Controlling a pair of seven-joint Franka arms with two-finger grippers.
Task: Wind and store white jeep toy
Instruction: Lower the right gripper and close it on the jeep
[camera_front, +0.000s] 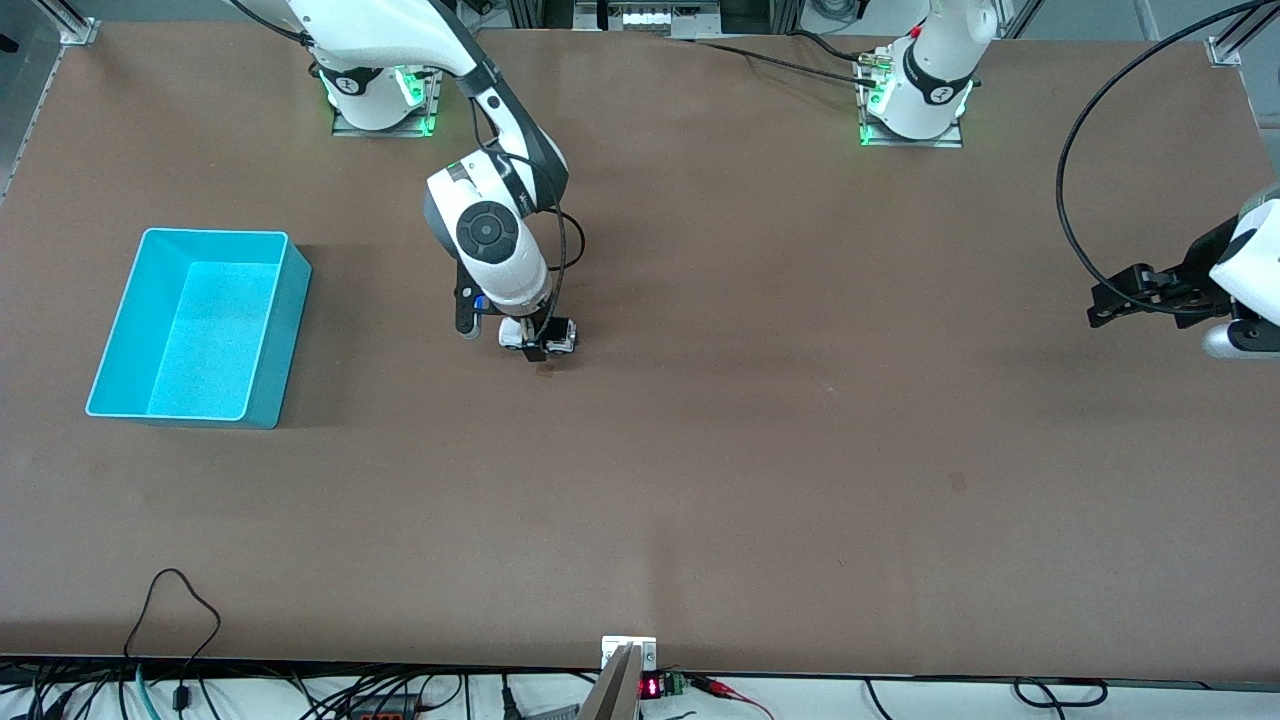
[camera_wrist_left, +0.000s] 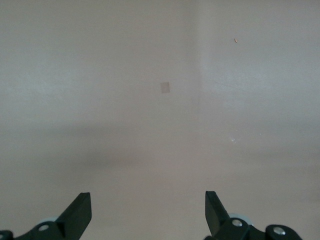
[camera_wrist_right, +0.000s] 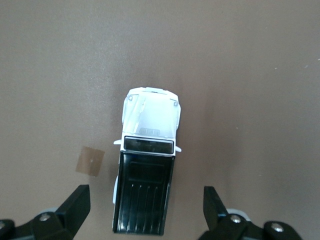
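Note:
The white jeep toy (camera_front: 549, 338) with a black ribbed roof stands on the brown table near the middle, toward the right arm's end. My right gripper (camera_front: 528, 345) hangs directly over it, open. In the right wrist view the jeep (camera_wrist_right: 146, 170) lies between the two spread fingers (camera_wrist_right: 75, 207), with clear gaps on both sides. The teal bin (camera_front: 200, 325) stands open toward the right arm's end of the table. My left gripper (camera_front: 1125, 300) waits open and empty at the left arm's end of the table; its wrist view (camera_wrist_left: 148, 210) shows only bare table.
A small tan patch (camera_wrist_right: 90, 160) lies on the table beside the jeep; it also shows in the front view (camera_front: 546, 371). Black cables (camera_front: 1085, 150) loop by the left arm. The table's front edge holds wires and a small display (camera_front: 650, 686).

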